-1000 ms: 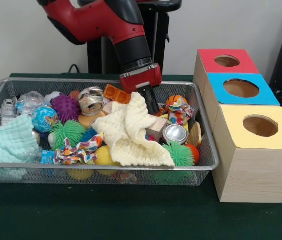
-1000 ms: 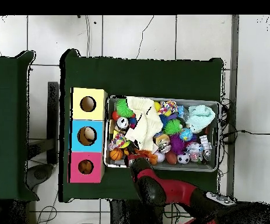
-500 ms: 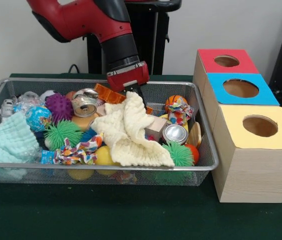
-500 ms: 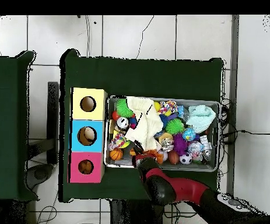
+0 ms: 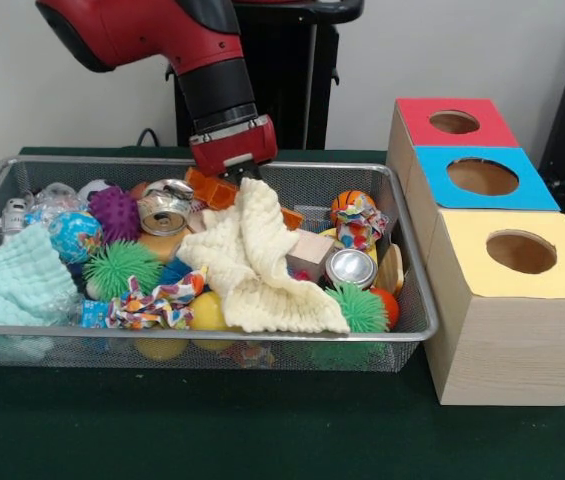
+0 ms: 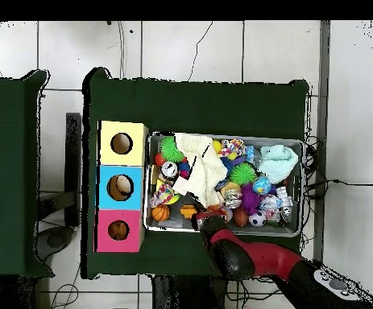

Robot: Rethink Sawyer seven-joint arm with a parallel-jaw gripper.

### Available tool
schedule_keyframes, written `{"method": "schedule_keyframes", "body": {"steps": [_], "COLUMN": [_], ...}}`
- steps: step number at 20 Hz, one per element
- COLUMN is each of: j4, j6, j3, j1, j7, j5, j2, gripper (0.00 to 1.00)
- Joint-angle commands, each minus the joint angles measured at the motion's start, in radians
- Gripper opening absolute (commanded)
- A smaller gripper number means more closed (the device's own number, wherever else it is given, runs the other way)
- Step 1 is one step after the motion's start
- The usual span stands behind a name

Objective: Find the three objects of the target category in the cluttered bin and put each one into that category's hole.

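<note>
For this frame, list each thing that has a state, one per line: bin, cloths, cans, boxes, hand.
Wire mesh bin: full of clutter.
Cream knitted cloth: crumpled, draped over the toys.
Mint green cloth: bunched at one end of the bin.
Silver can: lying among the toys, round end showing.
Crushed silver can: dented, on its side.
Red-topped, blue-topped and yellow-topped boxes: holes uncovered.
Hand: low in the bin; grip hidden.

Pincer tips hidden behind cream cloth; arm cut by top edge
</note>
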State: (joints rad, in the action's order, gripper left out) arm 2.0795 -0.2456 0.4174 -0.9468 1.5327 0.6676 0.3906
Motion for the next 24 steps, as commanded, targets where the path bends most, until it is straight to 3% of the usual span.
{"method": "schedule_keyframes", "body": {"steps": [1,13,24], "j4": [-0.229,-0.226,-0.235], "j6": [0.095,0.068,0.169], "j3": [0.096,0.089,0.25], "j1": [-0.061,-0.062,-0.179], "j7": [0.056,0.077,0.027], "j5": [0.048,0.086,0.137], "j2": [0.064,0.079,0.079], "gripper": [0.0,0.0,0.0]}}
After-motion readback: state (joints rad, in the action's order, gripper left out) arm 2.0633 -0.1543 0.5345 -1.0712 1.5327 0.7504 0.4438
